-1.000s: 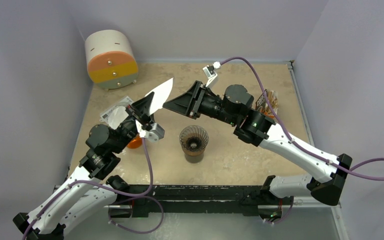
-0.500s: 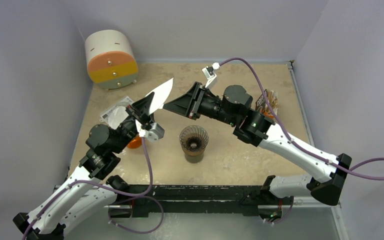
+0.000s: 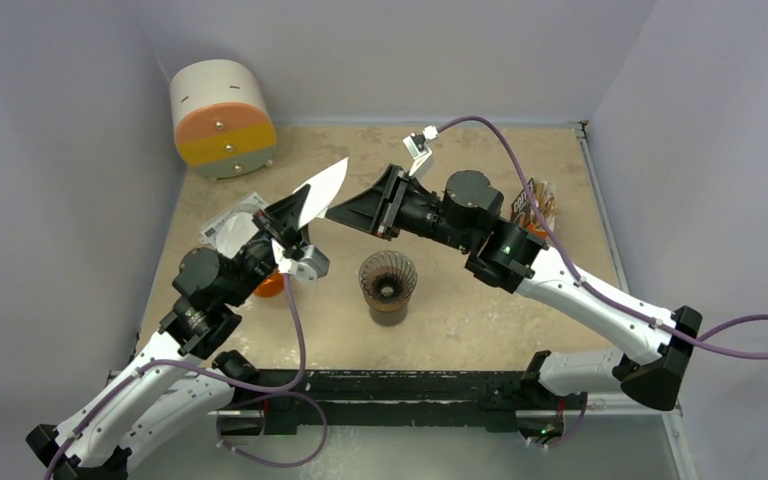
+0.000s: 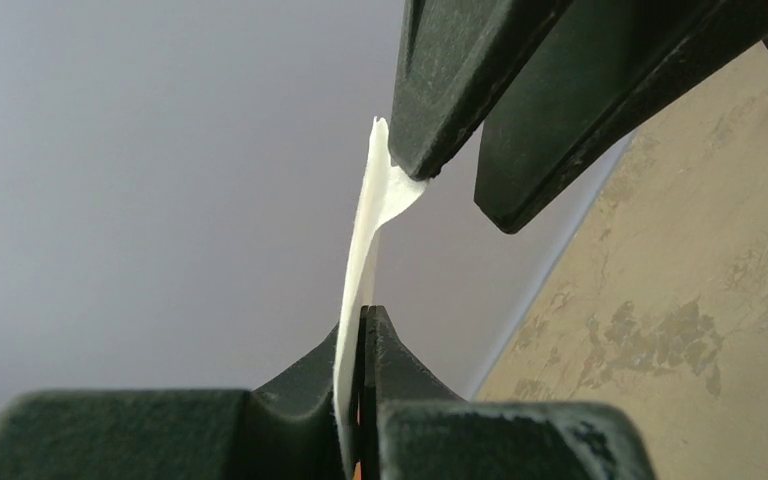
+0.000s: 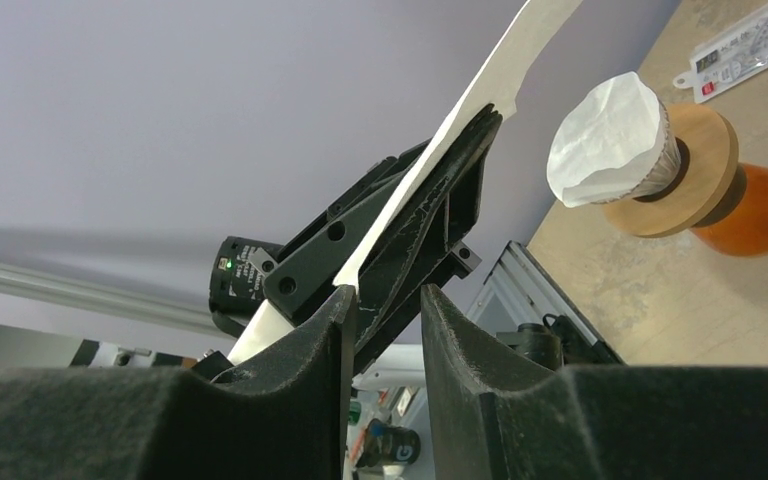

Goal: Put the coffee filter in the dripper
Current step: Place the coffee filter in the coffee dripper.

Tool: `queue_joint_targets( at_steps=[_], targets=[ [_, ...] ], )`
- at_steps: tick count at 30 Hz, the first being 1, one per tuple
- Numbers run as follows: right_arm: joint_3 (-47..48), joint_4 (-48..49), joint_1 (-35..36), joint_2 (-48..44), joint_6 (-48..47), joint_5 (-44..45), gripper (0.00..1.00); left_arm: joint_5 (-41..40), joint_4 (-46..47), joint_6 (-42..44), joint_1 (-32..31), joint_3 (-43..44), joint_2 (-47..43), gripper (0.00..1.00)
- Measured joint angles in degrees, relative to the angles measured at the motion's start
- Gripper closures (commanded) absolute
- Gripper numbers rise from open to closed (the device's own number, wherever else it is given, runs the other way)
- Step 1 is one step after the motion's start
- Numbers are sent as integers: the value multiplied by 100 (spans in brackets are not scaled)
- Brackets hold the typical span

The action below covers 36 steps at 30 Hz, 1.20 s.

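My left gripper (image 3: 298,212) is shut on a flat white coffee filter (image 3: 325,185) and holds it raised, pointing up and to the right. In the left wrist view the filter (image 4: 365,240) stands edge-on between the closed jaws. My right gripper (image 3: 332,211) is open at the filter's lower right edge. One of its fingertips (image 4: 410,150) touches the paper, which is not between the fingers. The right wrist view shows a clear gap at my right gripper (image 5: 385,300). The dark ribbed dripper (image 3: 387,278) stands on the table below, empty.
An orange carafe (image 5: 750,210) with a wooden collar and a white filter (image 5: 610,140) sits under the left arm. A filter packet (image 3: 230,225) lies beside it. A white, orange and yellow drum (image 3: 222,118) stands at the back left. A brown object (image 3: 538,205) lies behind the right arm.
The right gripper has closed slightly at the filter. The left gripper and filter have stayed in place.
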Motion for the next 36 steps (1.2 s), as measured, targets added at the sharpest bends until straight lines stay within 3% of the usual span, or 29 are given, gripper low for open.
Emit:
queue_joint_targets(
  at_steps=[36],
  targets=[
    [79, 39, 7, 212, 59, 7, 66, 24, -299, 59, 0, 0, -22, 100]
  ],
)
